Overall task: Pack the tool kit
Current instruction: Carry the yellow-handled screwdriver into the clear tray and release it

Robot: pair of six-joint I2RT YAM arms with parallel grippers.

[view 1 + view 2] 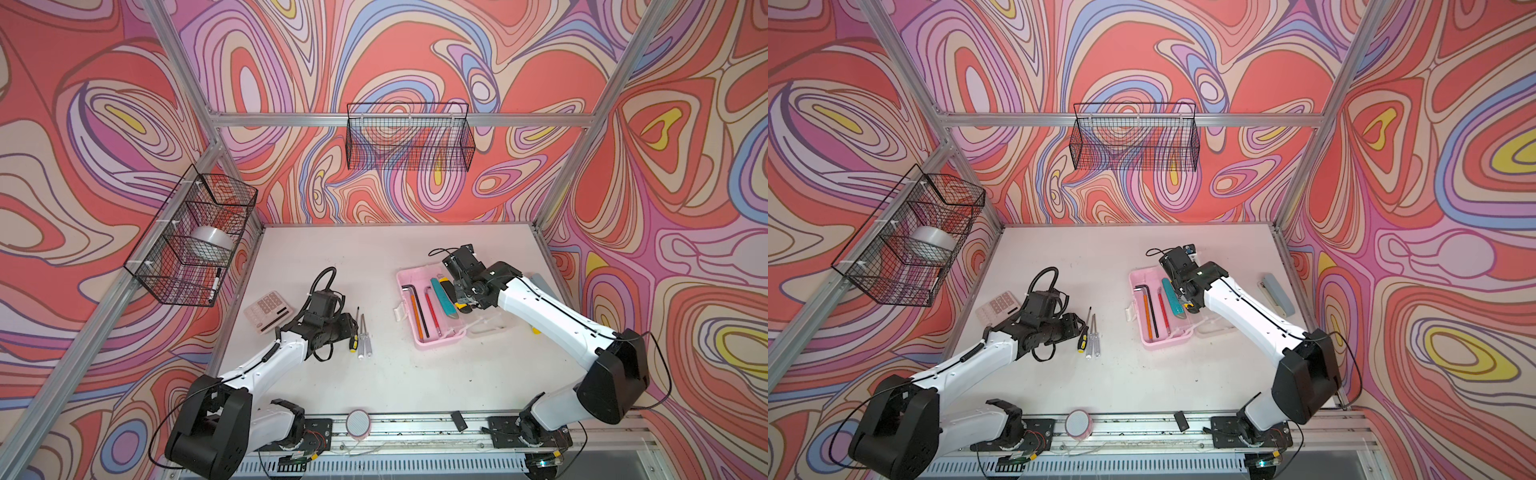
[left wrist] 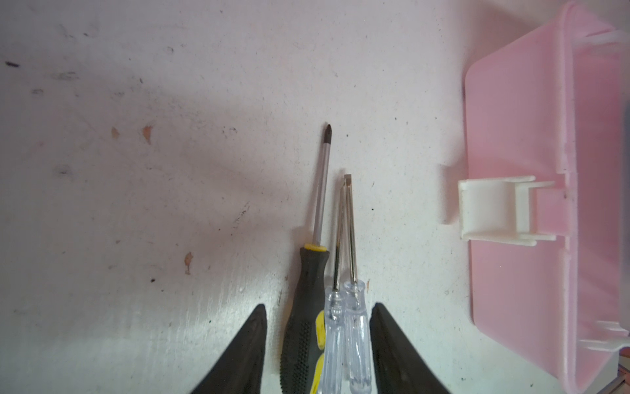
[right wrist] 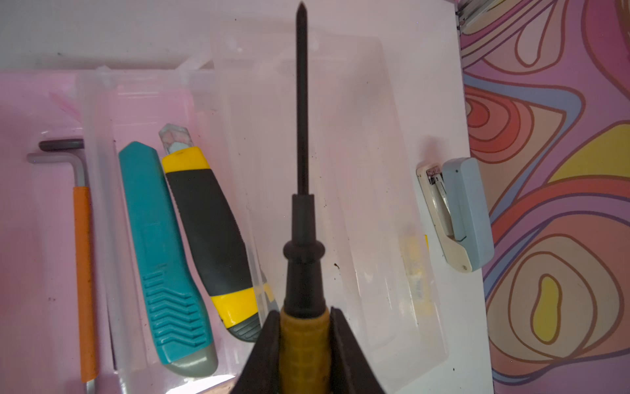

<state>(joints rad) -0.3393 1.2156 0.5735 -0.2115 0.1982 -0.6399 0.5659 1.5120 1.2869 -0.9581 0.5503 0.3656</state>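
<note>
**One screwdriver pinched, three more between my fingers**

My right gripper (image 3: pixel 304 312) is pinched tight on the yellow handle of a black-shafted screwdriver (image 3: pixel 301 136). Its shaft reaches out over the translucent lid (image 3: pixel 358 136), which lies open on the table (image 1: pixel 374 382) along the right side of the pink case (image 1: pixel 436 343). In both top views the case sits right of the table's centre.

Inside the case, side by side, lie an orange-sleeved hex key (image 3: pixel 83 273), a red-sleeved hex key (image 1: pixel 432 307), a teal cutter (image 3: pixel 160 238) and a black-and-yellow utility knife (image 3: pixel 211 232). The knife is the one nearest my held screwdriver. Beyond the lid, near the table's right edge, rests a grey-blue stapler (image 3: pixel 467 211).

My left gripper (image 2: pixel 318 305) has its fingers spread, straddling three handles on the bare table left of the case — a black-and-yellow screwdriver (image 2: pixel 306 307) and two clear-handled screwdrivers (image 2: pixel 356 327), all lying close together. A sliver of table shows between each finger and the handles, so I pinch nothing there. A pinkish calculator (image 1: pixel 268 311) lies just beside my left wrist, towards the table's left edge.
</note>
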